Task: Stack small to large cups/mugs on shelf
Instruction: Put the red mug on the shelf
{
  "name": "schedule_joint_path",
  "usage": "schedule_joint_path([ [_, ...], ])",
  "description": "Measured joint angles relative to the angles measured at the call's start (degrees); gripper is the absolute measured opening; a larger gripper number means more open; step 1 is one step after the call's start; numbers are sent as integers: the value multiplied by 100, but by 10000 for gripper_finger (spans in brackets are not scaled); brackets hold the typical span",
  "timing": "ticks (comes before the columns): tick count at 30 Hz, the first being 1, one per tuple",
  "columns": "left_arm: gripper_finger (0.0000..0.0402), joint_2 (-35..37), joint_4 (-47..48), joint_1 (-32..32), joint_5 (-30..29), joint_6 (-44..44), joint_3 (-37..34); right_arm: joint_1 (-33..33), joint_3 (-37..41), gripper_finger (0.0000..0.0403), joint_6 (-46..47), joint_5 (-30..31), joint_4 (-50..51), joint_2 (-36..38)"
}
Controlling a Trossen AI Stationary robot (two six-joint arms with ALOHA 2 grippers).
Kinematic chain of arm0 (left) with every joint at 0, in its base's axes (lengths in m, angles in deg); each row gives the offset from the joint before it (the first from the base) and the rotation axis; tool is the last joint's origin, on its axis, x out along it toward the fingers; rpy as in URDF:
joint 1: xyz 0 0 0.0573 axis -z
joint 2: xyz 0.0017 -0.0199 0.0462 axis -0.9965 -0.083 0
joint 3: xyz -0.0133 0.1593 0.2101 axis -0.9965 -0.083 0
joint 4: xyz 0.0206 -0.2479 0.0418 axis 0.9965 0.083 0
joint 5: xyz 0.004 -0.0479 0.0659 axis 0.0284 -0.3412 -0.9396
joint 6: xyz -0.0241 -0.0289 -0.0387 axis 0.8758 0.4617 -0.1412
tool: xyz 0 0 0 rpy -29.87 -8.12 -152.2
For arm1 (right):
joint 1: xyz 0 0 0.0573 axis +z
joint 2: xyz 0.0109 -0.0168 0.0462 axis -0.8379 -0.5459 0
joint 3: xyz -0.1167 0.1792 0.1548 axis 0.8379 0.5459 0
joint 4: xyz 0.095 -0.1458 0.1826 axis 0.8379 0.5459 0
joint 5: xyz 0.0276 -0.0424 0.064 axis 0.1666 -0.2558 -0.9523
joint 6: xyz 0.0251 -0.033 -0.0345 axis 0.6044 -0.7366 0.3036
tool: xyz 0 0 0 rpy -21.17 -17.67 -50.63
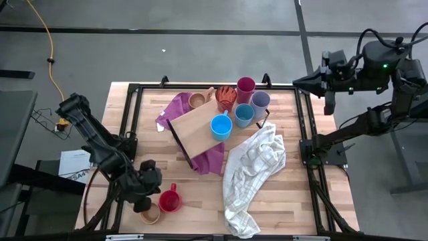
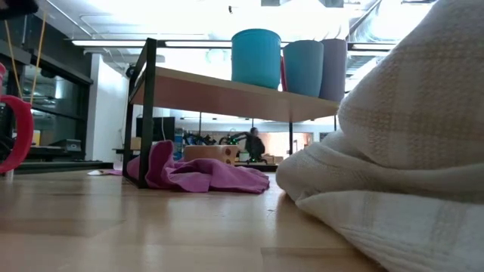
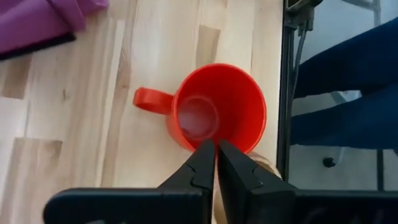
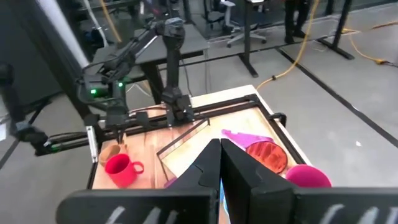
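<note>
Light-wood shelf (image 1: 197,127) carries blue and lavender cups (image 1: 235,110) at its far end. Red mug (image 3: 214,116) stands at the near table edge; the left gripper (image 3: 216,152), clenched empty, hovers above its rim and must open to grasp. The right gripper (image 4: 219,149), clenched, waits high aside.

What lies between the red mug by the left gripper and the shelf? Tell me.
In the high view, bare wooden tabletop separates the red mug from the shelf, then the purple cloth's edge under it.

I see blown-out ceiling lights (image 2: 227,19) glaring above the shelf (image 2: 227,94) in my low view, while the towel (image 2: 408,151) beside it looms soft and unfocused. From overhead the counter (image 1: 301,194) is evenly lit, shadows faint.
</note>
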Motion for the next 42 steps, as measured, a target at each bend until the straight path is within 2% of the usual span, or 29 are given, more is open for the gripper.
schedule_joint_path([
  [3, 23, -63, -98, 0, 46, 228, 0, 0, 0, 0, -79, -100, 0, -2],
  [9, 92, -58, -152, 0, 38, 663, 0, 0, 0, 0, -209, -200, 14, 0],
  [12, 107, -159, -150, -1, 33, 954, 0, 0, 0, 0, -215, -300, 82, 0],
  [27, 72, -751, -171, -2, 77, 1526, 0, 0, 0, 0, -311, -322, 215, 0],
  [42, 74, -895, 40, -199, 157, 1735, 3, 0, 0, 0, -451, -547, 232, 0],
])
